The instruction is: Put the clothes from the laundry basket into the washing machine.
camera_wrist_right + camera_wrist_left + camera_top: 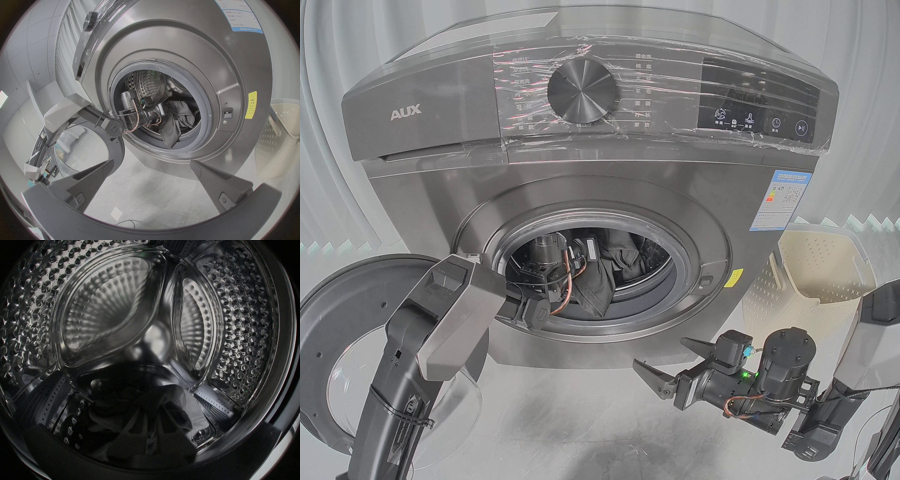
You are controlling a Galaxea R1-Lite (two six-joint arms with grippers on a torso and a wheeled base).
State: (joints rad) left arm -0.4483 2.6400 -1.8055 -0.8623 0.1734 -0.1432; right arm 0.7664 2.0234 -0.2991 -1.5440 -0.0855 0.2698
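Two hands differ: left hand, farther away, sits inside the washing machine, its grip impossible to tell, dark clothes draped just beside it; right hand hangs below, wide open, empty.

Left arm stretched forward, right pincer spread wide

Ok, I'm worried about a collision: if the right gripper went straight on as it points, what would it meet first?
The right gripper would probably first meet the dark garment hanging over the washing machine door rim; depth is unclear.
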